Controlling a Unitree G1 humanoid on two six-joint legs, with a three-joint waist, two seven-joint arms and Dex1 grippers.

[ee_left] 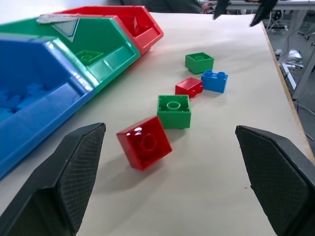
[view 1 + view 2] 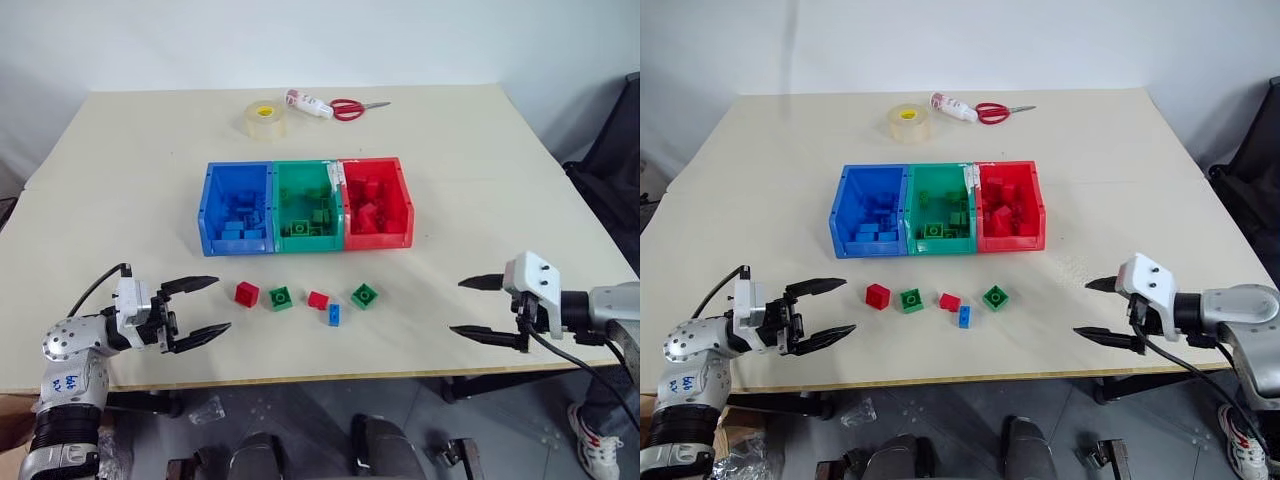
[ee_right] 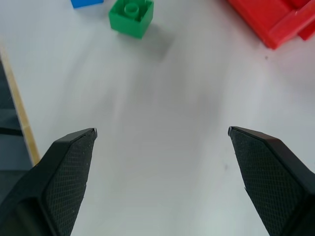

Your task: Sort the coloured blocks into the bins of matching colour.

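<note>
**A:** Where did the loose pieces lie?

**B:** Five small studded plastic bricks sat in a row on the table just in front of the three joined open-top plastic bins (image 2: 305,240): a red brick (image 2: 246,293), a green brick (image 2: 281,298), a second red brick (image 2: 318,299) touching a little blue brick (image 2: 334,315), and another green brick (image 2: 365,295). The blue, green and red bins each already held bricks of their own colour.

**A:** And the grippers?

**B:** The left gripper (image 2: 204,306) stood released, fingers wide and empty, level with the red brick at its end of the row. The right gripper (image 2: 477,306) was likewise spread and empty, well apart from the nearest green brick.

**A:** How best to take the next one?

**B:** I judged the left should straddle the end red brick squarely, since it sat turned askew, and lift clear of its green neighbour.

**A:** The surroundings?

**B:** A pale wooden table (image 2: 120,200) against a white wall, with a clear tape roll (image 2: 265,119), a white tube (image 2: 307,104) and red-handled scissors (image 2: 352,108) at the far edge.
</note>
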